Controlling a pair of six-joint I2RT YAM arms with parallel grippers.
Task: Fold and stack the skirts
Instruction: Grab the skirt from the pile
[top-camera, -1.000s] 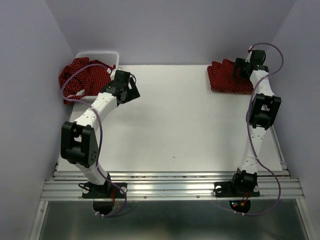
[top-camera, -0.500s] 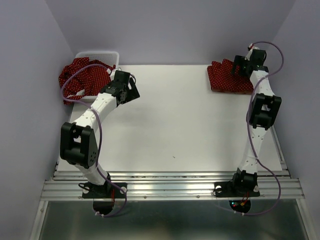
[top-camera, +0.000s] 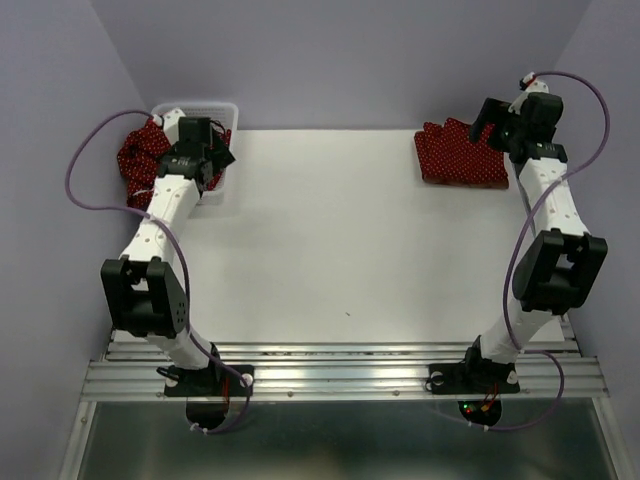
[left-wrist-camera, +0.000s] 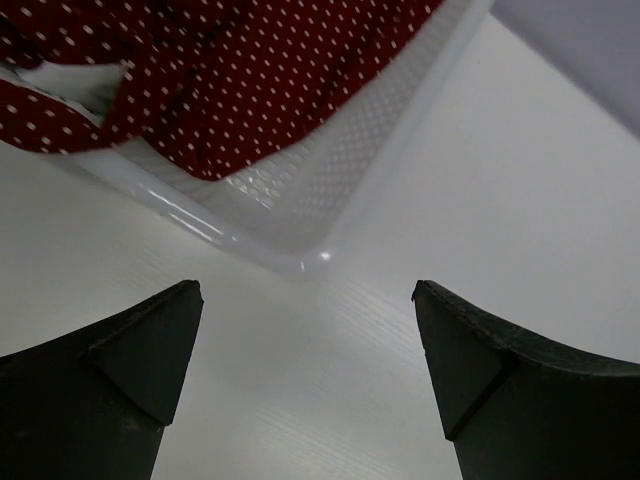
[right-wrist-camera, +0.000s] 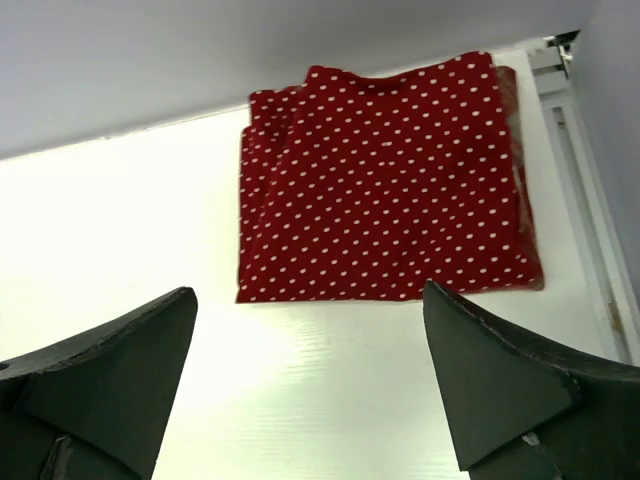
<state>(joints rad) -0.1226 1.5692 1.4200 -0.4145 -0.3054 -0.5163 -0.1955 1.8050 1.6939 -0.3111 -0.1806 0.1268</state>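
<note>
A folded dark red skirt with white dots (top-camera: 460, 160) lies flat at the table's back right, and fills the upper half of the right wrist view (right-wrist-camera: 385, 180). More dotted skirts (top-camera: 140, 155) lie crumpled in and over the white basket (top-camera: 200, 107) at the back left, also seen in the left wrist view (left-wrist-camera: 200, 80). My left gripper (top-camera: 207, 155) is open and empty just in front of the basket's near corner (left-wrist-camera: 300, 255), over bare table (left-wrist-camera: 305, 290). My right gripper (top-camera: 487, 125) hovers open and empty (right-wrist-camera: 309, 290) at the folded skirt's right end.
Lilac walls close in the table on the left, back and right. The white tabletop (top-camera: 340, 230) stretches between the two arms. A metal rail (top-camera: 340, 365) runs along the near edge, and a metal strip (right-wrist-camera: 580, 200) borders the table's right side.
My left arm has risen and swung a little left at the basket. My right arm has risen higher above the folded skirt, with its elbow swung outward. Both grippers stayed open.
</note>
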